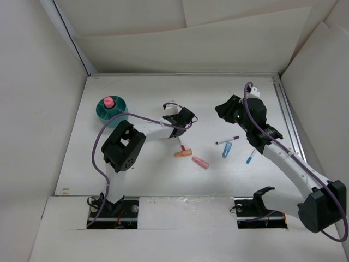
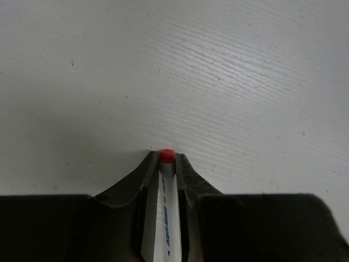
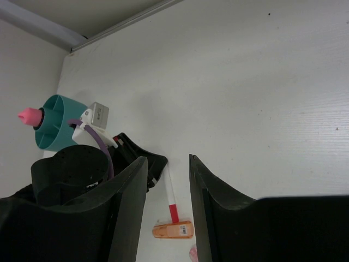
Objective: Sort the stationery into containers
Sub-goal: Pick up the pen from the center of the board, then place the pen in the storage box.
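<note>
My left gripper (image 1: 184, 121) is shut on the thin white pen (image 2: 165, 213); a red end shows at its fingertips (image 2: 167, 157). In the right wrist view the pen (image 3: 169, 188) sticks out of that gripper, its red cap beside the orange piece (image 3: 173, 230). The teal cup (image 1: 112, 111) stands at the back left with a pink piece (image 1: 108, 101) upright in it. My right gripper (image 3: 166, 164) is open and empty, raised at the back right (image 1: 224, 109). An orange piece (image 1: 182, 154), a pink piece (image 1: 200, 162), a purple-tipped pen (image 1: 227, 140), a light-blue piece (image 1: 226, 150) and a blue pen (image 1: 250, 158) lie mid-table.
White walls enclose the table on three sides. A metal rail (image 1: 288, 117) runs along the right edge. The left arm's purple cable (image 1: 98, 147) loops between the cup and the arm's body.
</note>
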